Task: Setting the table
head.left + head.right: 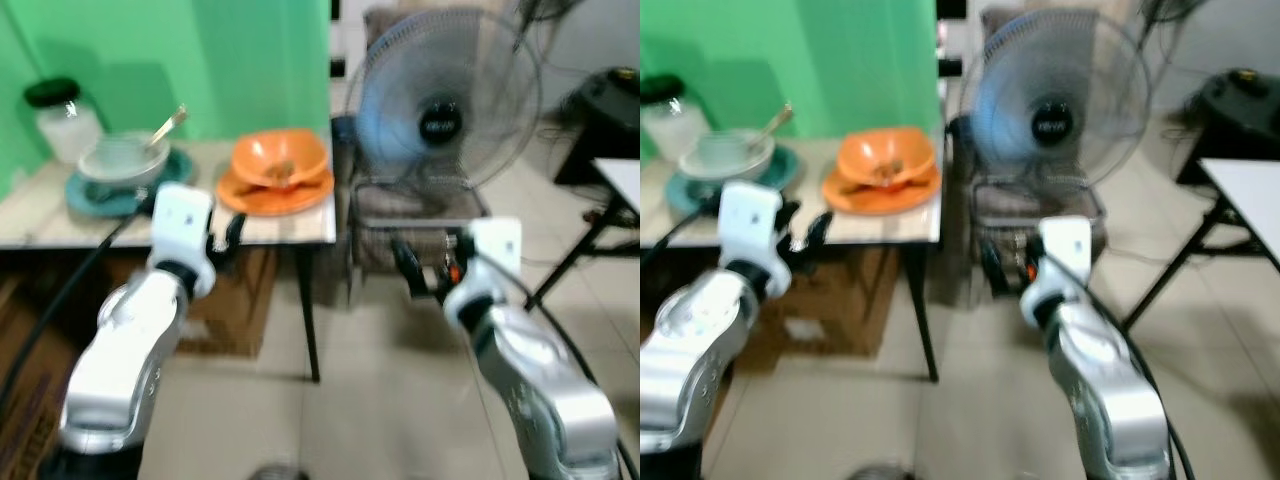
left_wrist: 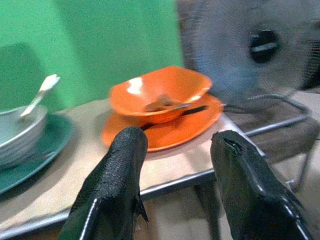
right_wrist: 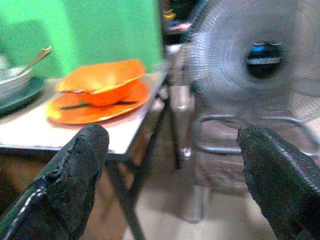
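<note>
Both grippers are hanging with fingers apart and empty: the left gripper [image 1: 222, 243] is hovering just short of the table [image 1: 290, 228] edge, with the orange bowl [image 1: 280, 158] sitting on its orange plate [image 1: 276, 194] ahead; the right gripper [image 1: 418, 268] is facing the fan [image 1: 440, 95], farther off.

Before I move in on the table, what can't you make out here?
- Contents of the orange bowl: blurred in the left wrist view.
- Jar contents: blurred in the left eye view.
- Teal plate: cut off at the left wrist view's edge.
- Right pincer fingers: blurred against the chair.
</note>
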Robot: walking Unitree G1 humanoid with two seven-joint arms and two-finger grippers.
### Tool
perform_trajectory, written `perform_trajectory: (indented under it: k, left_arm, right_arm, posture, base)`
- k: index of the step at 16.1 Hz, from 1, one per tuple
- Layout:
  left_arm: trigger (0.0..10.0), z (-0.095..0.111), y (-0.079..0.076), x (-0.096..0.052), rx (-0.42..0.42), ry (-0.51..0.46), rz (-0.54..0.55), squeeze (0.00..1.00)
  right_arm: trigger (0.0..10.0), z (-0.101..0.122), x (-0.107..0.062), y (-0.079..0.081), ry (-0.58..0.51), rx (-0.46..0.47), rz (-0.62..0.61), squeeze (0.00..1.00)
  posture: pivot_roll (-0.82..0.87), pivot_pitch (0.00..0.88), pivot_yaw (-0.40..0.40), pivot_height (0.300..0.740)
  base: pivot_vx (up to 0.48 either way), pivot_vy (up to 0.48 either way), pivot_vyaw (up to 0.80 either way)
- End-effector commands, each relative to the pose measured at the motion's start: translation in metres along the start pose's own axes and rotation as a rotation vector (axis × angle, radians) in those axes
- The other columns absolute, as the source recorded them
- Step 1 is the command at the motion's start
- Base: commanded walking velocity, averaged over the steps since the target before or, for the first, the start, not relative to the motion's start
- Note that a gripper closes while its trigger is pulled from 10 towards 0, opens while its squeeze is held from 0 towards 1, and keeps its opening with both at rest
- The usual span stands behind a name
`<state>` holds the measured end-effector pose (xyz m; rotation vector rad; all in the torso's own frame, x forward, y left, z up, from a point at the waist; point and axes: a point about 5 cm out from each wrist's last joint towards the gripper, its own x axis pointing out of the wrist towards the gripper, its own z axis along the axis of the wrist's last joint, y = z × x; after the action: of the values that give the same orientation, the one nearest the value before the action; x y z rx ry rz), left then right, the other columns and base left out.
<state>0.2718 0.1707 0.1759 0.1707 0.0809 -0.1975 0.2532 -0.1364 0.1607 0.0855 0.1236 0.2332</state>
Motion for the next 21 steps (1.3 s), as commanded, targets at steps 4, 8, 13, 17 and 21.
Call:
perform_trajectory:
  k: [4, 8, 13, 17, 21]
  left_arm:
    - [10.0, 0.0008, -0.002, 0.0011, 0.005, 0.003, -0.011, 0.0]
    - [10.0, 0.0007, -0.003, 0.0035, -0.001, 0.006, -0.018, 0.0]
    - [10.0, 0.0002, -0.0047, 0.005, -0.011, 0.006, -0.025, 0.0]
    - [10.0, 0.0005, -0.004, 0.0048, -0.016, 0.003, -0.019, 0.0]
    - [10.0, 0.0012, -0.0038, 0.0055, -0.019, 0.0, -0.018, 0.0]
  right_arm:
    - [10.0, -0.0049, -0.0014, -0.0038, 0.021, 0.002, -0.019, 0.0]
    - [10.0, -0.0055, -0.0014, -0.0043, 0.022, -0.006, -0.025, 0.0]
    - [10.0, -0.0027, -0.0003, -0.0059, 0.013, -0.021, -0.031, 0.0]
    - [10.0, 0.002, 0.0026, -0.0088, -0.004, -0.054, -0.046, 0.0]
    - [10.0, 0.0032, 0.0042, -0.0101, -0.009, -0.041, -0.053, 0.0]
  posture:
    - [0.06, 0.0, 0.062, 0.74]
    - [0.04, 0.0, 0.068, 0.74]
    - [0.04, 0.0, 0.062, 0.74]
    - [0.05, 0.0, 0.053, 0.74]
    - [0.05, 0.0, 0.052, 0.74]
  base:
    - [0.0, 0.0, 0.0]
    - [0.0, 0.0, 0.0]
    - [0.11, 0.0, 0.0]
    - [0.294, 0.0, 0.0]
    - [0.343, 0.0, 0.4]
